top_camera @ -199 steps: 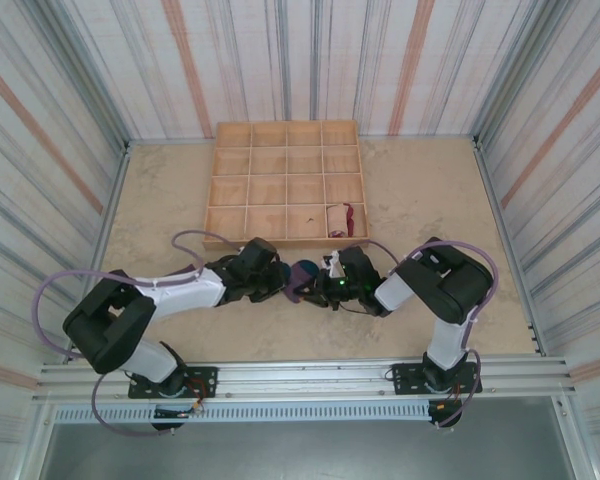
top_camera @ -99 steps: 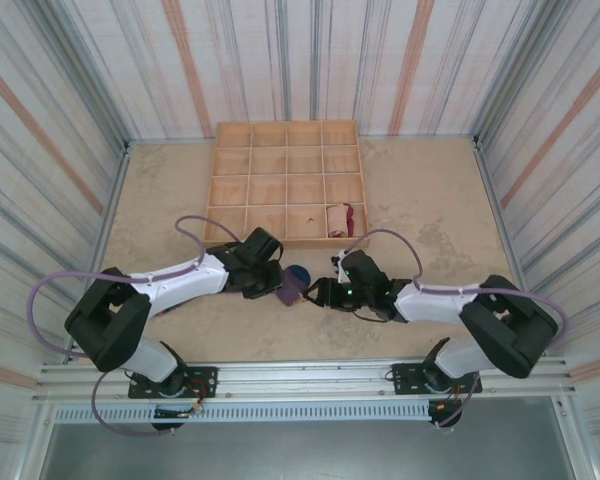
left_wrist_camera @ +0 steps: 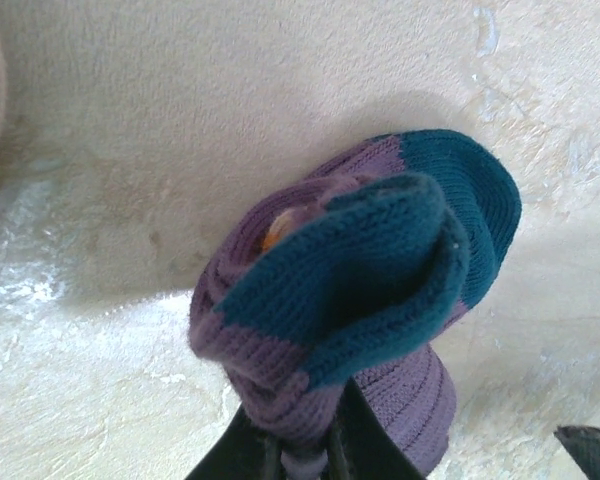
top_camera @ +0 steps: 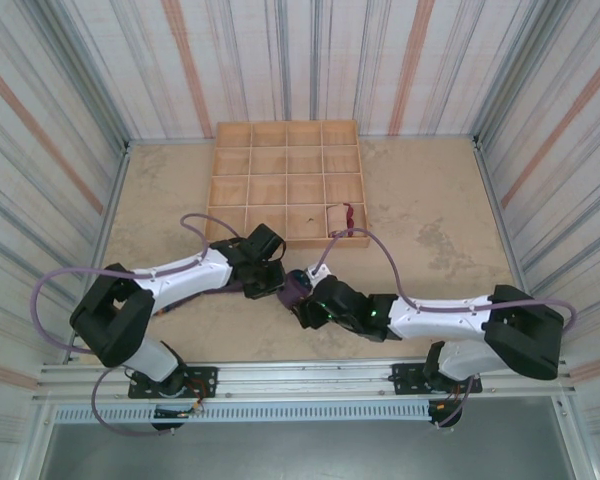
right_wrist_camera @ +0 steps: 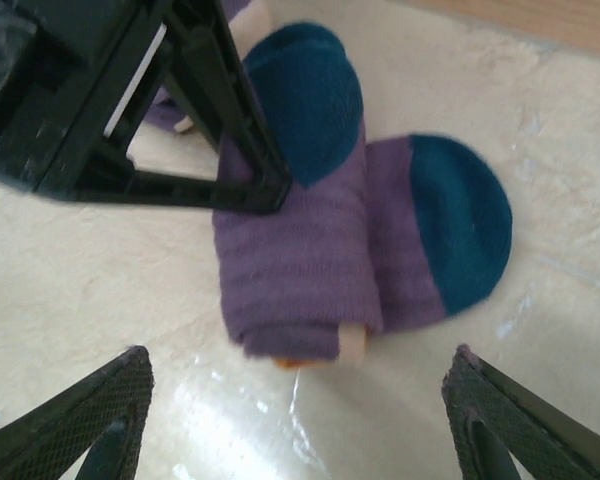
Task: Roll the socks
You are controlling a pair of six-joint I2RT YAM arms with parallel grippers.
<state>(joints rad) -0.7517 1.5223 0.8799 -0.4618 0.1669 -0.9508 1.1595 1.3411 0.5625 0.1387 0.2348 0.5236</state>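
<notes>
1 bundle in play: purple/teal sock bundle, lying on the table just in front of the tray's near edge, between the 2 grippers.
Step (judged): roll approx. done. The bundle is pinned at one end, cuff tuck not yet made, so late in this sock's roll.
Left gripper: clenched on the bundle. Slim black fingers are seen meeting on purple knit at one end.
Right gripper: spread wide, nothing held. Mesh-textured pads are set either side of the bundle w/o touching it.
Next move (judged): right fingers to be lowered and closed on the loose end, orange cuff to be stretched over the roll. A firm left pinch is needed so nothing unwinds.
Fabric: soft ribbed knit, purple body, teal toe caps. 2 caps are seen, so prob. a pair laid together. A bit of orange cuff and a pale edge peek out at the open end.
Shape: squat, lumpy cylinder, one toe cap folded over like a flap.
Table surface: pale, mottled, slightly glossy.
Tray: wooden divider tray, 4x4 grid of square cells. A rolled cream sock w/ maroon is lodged in the near row, rightmost cell.
Risk (judged): knit looks springy, so the roll could loosen if released before the tuck.
</notes>
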